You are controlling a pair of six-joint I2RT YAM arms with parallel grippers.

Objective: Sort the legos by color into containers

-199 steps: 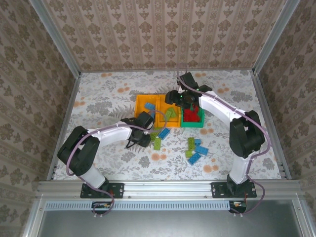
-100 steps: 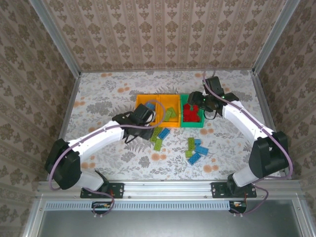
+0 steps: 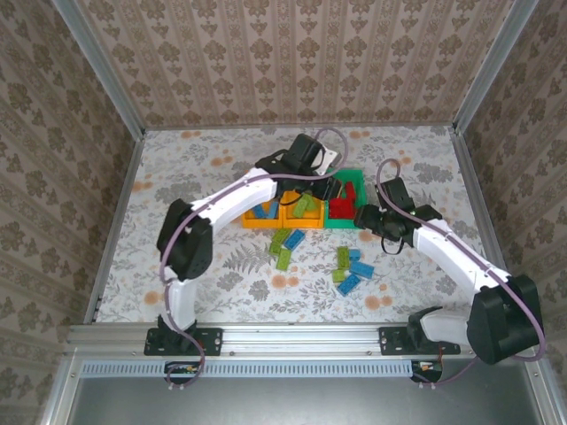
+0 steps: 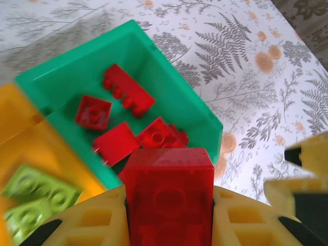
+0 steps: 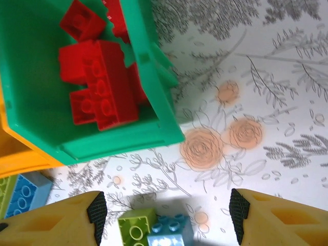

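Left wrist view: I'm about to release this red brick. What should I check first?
1. Red brick gripped in left hand: ok.
2. Green bin holds only red bricks: ok.
3. Brick squarely over green bin, not orange bin: cannot tell.
4. Right hand open and outside the green bin: ok.
5. Room left in green bin: ok.

red brick [image 4: 169,197] runs off the bottom edge.
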